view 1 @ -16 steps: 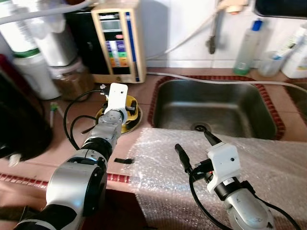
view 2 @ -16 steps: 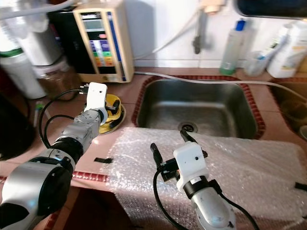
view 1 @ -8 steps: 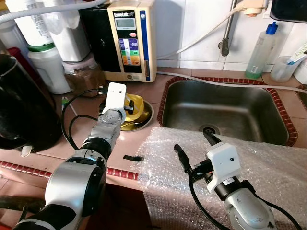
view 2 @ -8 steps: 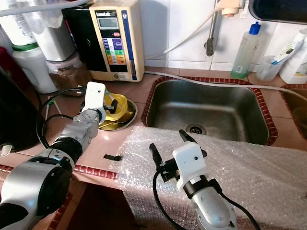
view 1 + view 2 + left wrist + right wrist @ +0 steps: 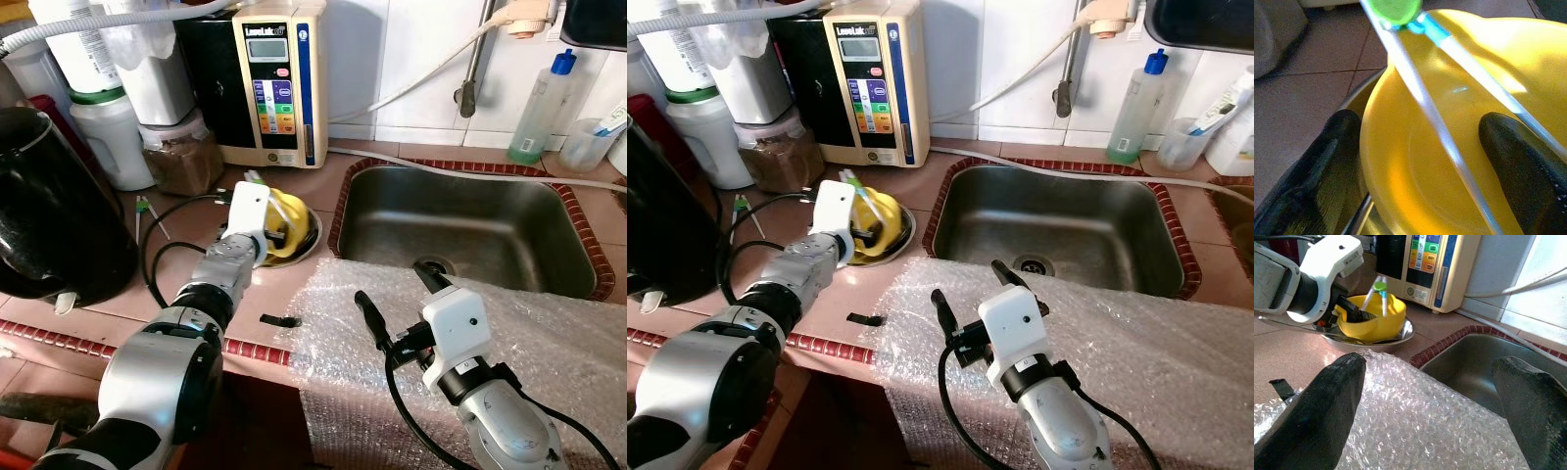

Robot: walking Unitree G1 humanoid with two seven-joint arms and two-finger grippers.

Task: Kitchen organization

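A yellow bowl (image 5: 286, 211) sits in a shallow steel dish (image 5: 312, 233) on the tiled counter, left of the sink. Two translucent chopsticks (image 5: 1415, 83) joined by a green cap lean inside the bowl. My left gripper (image 5: 1420, 161) is open and straddles the bowl's near rim, with one finger (image 5: 1317, 166) outside the wall and the other inside. My right gripper (image 5: 400, 296) hovers open and holds nothing above the bubble wrap (image 5: 558, 333) on the counter's front edge.
The steel sink (image 5: 470, 211) lies to the right of the dish. A water ioniser (image 5: 279, 78), a jar (image 5: 181, 162) and white containers stand behind it. A large black pot (image 5: 49, 215) is at the left. A small black piece (image 5: 279, 320) lies near the wrap.
The whole picture has shifted as the camera moved. My left gripper stays at the yellow bowl, now lower against its rim. The right gripper holds its pose.
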